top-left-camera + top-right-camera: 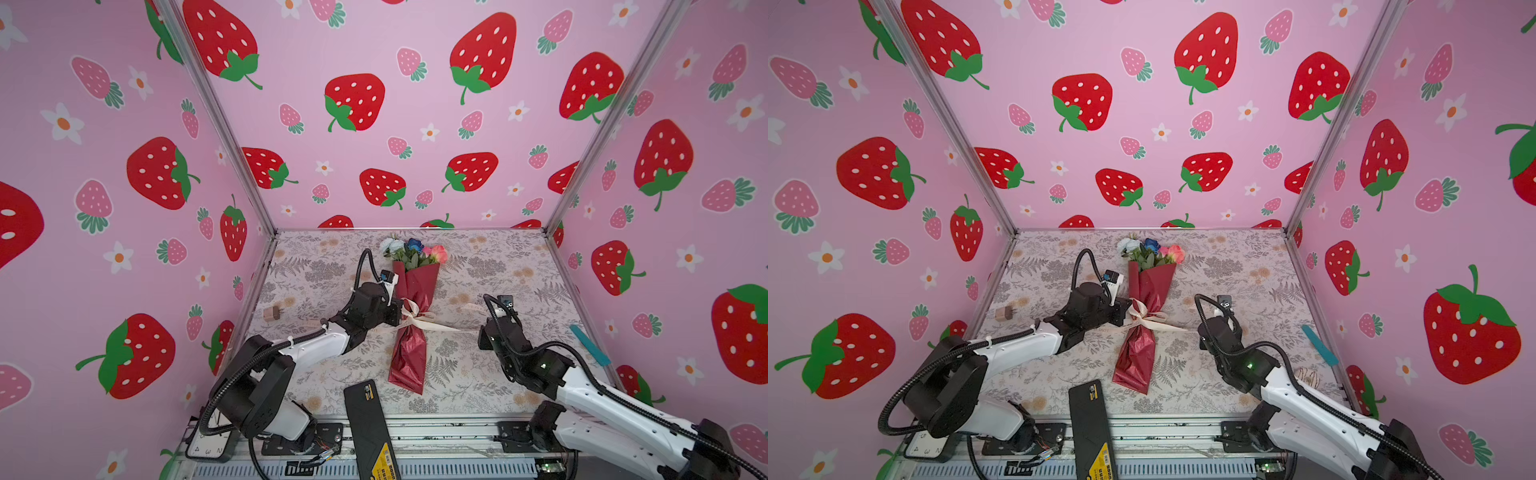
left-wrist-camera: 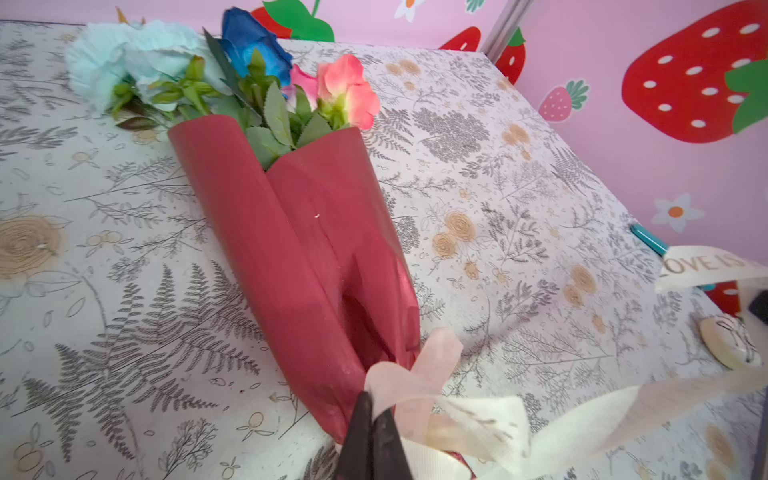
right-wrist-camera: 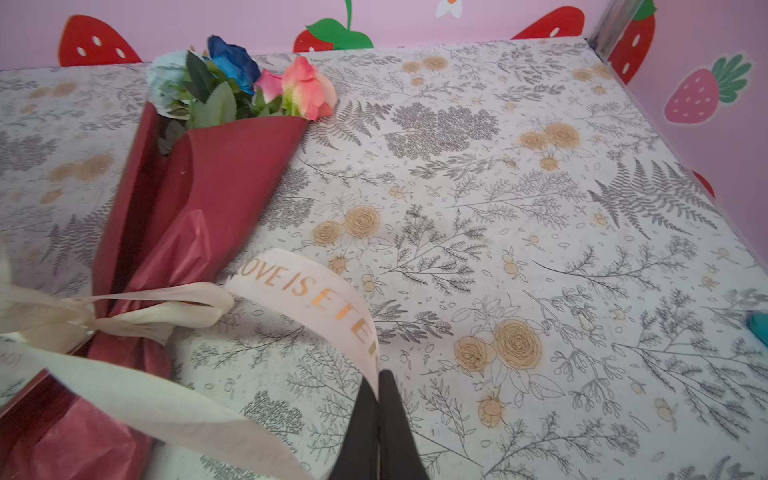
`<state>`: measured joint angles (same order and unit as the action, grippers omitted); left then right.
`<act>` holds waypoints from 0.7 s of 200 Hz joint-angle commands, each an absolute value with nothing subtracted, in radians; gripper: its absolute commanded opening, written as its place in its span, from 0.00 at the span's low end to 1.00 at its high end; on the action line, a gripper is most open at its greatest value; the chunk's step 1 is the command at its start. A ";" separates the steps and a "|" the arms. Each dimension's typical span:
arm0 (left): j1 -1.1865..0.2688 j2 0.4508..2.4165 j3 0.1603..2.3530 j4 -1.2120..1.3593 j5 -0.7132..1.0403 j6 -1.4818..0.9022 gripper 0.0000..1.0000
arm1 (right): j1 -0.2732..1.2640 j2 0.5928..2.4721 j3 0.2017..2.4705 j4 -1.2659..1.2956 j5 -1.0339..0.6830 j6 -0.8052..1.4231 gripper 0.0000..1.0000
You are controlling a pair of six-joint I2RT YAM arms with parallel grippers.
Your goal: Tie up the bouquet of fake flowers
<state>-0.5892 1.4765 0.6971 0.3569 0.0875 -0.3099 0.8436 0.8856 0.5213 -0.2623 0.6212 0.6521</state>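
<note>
Bouquet of fake flowers (image 1: 417,286) lies flat in the middle of the table (image 1: 519,270), blooms toward the back wall, its red wrap cinched by a cream ribbon (image 3: 309,291). I see my left gripper (image 2: 372,411) clamped on a ribbon loop at the knot. My right gripper (image 3: 378,376) pinches the lettered tail, out to the bouquet's right.

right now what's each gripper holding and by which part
Right gripper pinches the cream ribbon by its lettered tail end; left gripper seems to pinch it by the knot on the bouquet.
</note>
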 commanded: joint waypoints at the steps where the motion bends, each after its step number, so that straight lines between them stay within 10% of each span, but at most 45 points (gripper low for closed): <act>1: -0.594 1.452 0.664 0.431 -0.020 -0.370 0.00 | 0.790 0.905 0.505 -0.298 0.607 0.716 0.00; 140: -0.643 1.340 0.482 0.341 -0.037 -0.484 0.00 | 0.664 1.176 0.519 -0.255 0.436 0.695 0.06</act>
<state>-0.6300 1.3689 0.5056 0.3767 -0.0338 -0.4309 0.6693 1.1561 0.4847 -0.2790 0.4923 0.7055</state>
